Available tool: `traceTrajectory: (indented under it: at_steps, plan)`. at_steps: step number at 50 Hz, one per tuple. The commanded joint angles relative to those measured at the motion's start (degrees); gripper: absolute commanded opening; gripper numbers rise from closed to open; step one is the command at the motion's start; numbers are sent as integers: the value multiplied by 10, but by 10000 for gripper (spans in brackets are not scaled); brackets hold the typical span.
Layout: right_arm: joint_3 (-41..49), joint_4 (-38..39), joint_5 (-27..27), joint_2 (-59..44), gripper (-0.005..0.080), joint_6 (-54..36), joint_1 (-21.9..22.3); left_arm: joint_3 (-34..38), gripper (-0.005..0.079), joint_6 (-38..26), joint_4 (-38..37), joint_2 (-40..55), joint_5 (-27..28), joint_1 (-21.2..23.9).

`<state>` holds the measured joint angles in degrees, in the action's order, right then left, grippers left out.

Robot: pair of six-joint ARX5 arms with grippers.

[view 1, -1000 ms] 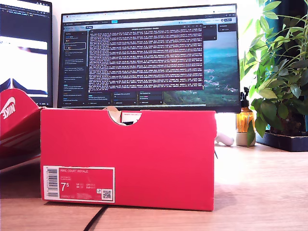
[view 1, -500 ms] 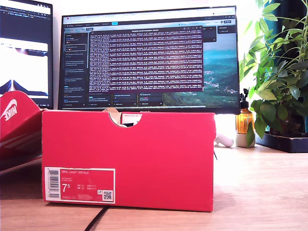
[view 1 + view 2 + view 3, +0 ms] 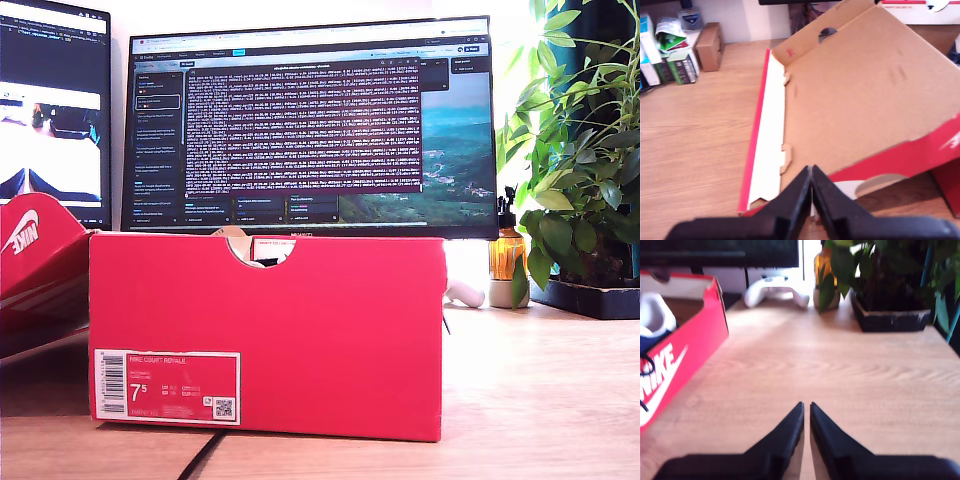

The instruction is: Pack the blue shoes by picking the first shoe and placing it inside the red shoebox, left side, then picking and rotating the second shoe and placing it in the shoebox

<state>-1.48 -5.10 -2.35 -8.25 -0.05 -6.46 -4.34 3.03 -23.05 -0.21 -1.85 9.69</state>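
The bright-red cardboard shoebox (image 3: 268,335) has crept rightward in the exterior view; my first gripper (image 3: 811,186) and second gripper (image 3: 806,421) are closed, empty, but packing looks unfinished.

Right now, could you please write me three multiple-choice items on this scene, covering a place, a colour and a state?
1. Where does the potted plant stand?
A. at the exterior view's right
B. at the exterior view's left
C. inside the box
2. What colour is the shoebox with the 7.5 label?
A. green
B. red
C. black
3. How are the jaws of my second tool?
A. wide open
B. shut on a shoe
C. shut, holding nothing
Answers: 1 A, its leaves fill that edge beside the monitor; 2 B, its labelled wall is bright red; 3 C, the tips nearly meet over bare table.
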Motion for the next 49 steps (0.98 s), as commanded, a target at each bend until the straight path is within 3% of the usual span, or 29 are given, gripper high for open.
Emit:
traceTrajectory:
  at_steps: [1,8,21,26,49]
  plan:
    - [12,2,-2,24,-7,2,-1,10,-9,7,9,-5,-15,-2]
    - [12,-7,-14,86,-7,-4,-1,10,-9,11,19,-5,-32,-2]
    - [12,-18,-27,82,-7,7,0,10,-9,17,33,-5,-31,-2]
    - [11,-46,-27,82,-7,7,0,10,-9,16,22,-5,-31,-2]
    - [11,-46,-27,82,-7,7,0,10,-9,15,-15,-5,-31,-2]
